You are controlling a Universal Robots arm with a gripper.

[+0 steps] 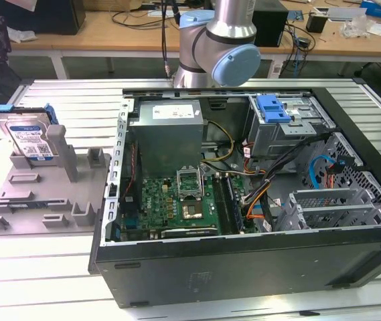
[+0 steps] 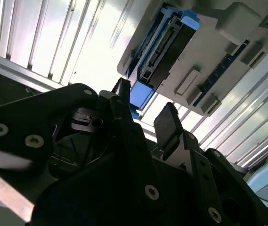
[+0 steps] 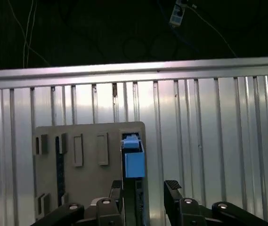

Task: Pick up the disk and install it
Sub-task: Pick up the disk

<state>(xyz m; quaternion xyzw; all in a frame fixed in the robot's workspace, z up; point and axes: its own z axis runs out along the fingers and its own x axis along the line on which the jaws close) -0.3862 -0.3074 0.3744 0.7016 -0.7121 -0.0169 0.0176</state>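
The disk [image 1: 29, 137] stands on its edge in a grey stand [image 1: 36, 200] on the metal table [image 1: 49, 294], at the exterior view's left. It is outside the open case [image 1: 244, 261] and well apart from it. Its blue frame wraps round the silver body.

In the first wrist view the gripper [image 3: 145, 186] looks down on the disk [image 3: 134, 160]. The two black fingers [image 3: 173, 186] are spread apart and pinch nothing. The blue end of the disk sits in line with the gap, closer to one finger than the other. I cannot tell how much air is between the tips and the disk. The second wrist view shows the same thing: the gripper [image 2: 145, 106] with its fingers wide, and the disk [image 2: 159, 47] past them in its slot.

So the job is at its start, I think. The disk is not picked up and rests in the stand. Both big parts are left: the lift, and the fit into the case, likely at the metal drive bay at the case's near right. That bay looks free.
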